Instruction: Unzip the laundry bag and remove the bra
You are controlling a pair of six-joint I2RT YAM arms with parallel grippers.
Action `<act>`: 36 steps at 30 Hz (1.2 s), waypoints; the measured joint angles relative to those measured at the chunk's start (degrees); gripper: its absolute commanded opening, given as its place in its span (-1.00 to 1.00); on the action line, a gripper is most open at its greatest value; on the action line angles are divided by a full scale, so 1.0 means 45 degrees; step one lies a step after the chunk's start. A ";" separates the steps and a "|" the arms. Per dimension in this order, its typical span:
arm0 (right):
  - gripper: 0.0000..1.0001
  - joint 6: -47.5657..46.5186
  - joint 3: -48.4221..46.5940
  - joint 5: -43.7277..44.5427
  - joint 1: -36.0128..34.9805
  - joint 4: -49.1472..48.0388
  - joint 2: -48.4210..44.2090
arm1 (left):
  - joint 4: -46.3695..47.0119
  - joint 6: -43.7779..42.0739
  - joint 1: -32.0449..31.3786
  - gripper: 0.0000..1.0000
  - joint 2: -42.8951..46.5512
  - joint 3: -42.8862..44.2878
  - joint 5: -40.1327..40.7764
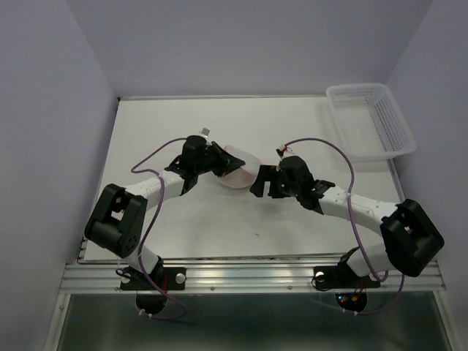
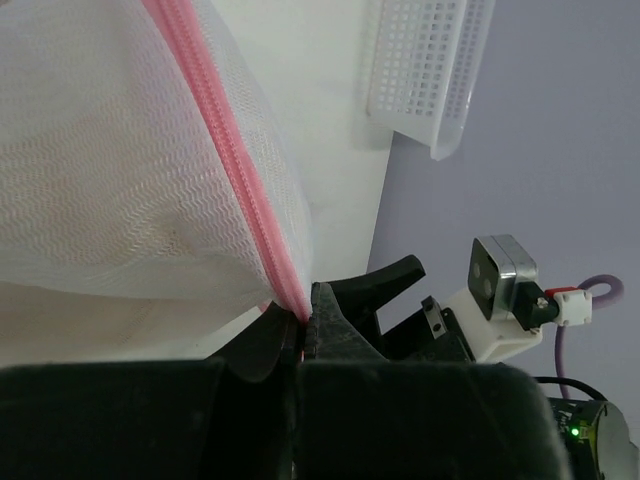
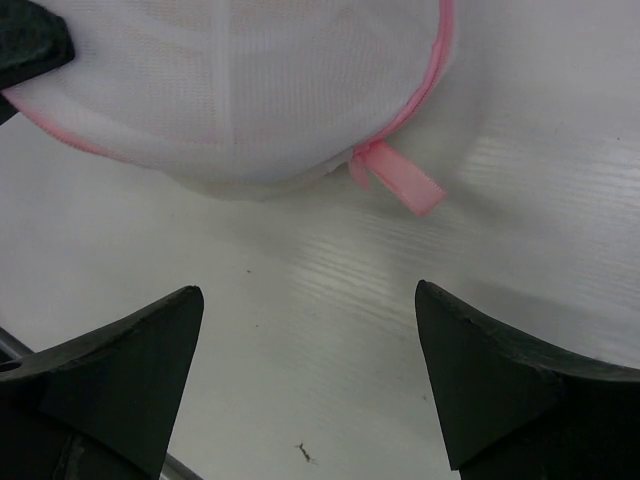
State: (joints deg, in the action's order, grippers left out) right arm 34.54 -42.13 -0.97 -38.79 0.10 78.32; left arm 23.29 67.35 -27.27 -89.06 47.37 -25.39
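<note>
White bench (image 1: 161, 124) fills the middle, pale and matte, with faint streaks across it in the right wrist view. Up at the far right corner sits a white plastic lattice basket (image 1: 371, 121), rectangular, and its outer side pokes past the bench edge. The left wrist view catches that basket (image 2: 425, 70) too, one corner hanging out against the wall. Lavender walls (image 1: 44, 146) close in on three sides. A ribbed aluminium rail (image 1: 248, 276) runs along the near edge. One tiny dark speck (image 1: 257, 234) lies on the bench, toward the front.
</note>
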 measured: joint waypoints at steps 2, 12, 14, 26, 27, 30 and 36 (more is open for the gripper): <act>0.64 0.0044 0.0000 0.0257 -0.0024 -0.0384 0.0418 | -0.0097 0.0170 0.0000 -1.00 0.0024 -0.0005 0.0000; 0.08 0.0287 0.0146 0.1486 -0.0068 -0.1880 0.1219 | -0.0223 0.0437 0.0000 -1.00 0.0233 -0.0010 -0.0058; 0.04 0.0291 0.0146 0.1778 -0.0068 -0.1996 0.1409 | -0.0243 0.0457 0.0000 -1.00 0.0233 -0.0010 -0.0165; -0.22 0.0282 0.0146 0.2560 -0.0068 -0.2812 0.1953 | -0.0301 0.0491 0.0000 -1.00 0.0233 -0.0010 -0.0452; -0.27 0.0282 0.0146 0.2565 -0.0068 -0.2851 0.2025 | -0.0301 0.0491 0.0000 -1.00 0.0233 -0.0010 -0.0457; -0.37 0.0282 0.0146 0.2560 -0.0068 -0.2973 0.2191 | -0.0301 0.0491 0.0000 -1.00 0.0233 -0.0010 -0.0491; -0.40 0.0325 0.0267 0.2560 -0.0068 -0.3517 0.2229 | -0.0296 0.0631 0.0000 -1.00 0.0233 -0.0010 -0.0500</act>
State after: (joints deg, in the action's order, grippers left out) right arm 36.01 -40.93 10.55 -39.09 -15.73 88.36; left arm 21.96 70.19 -27.27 -88.01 47.33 -27.64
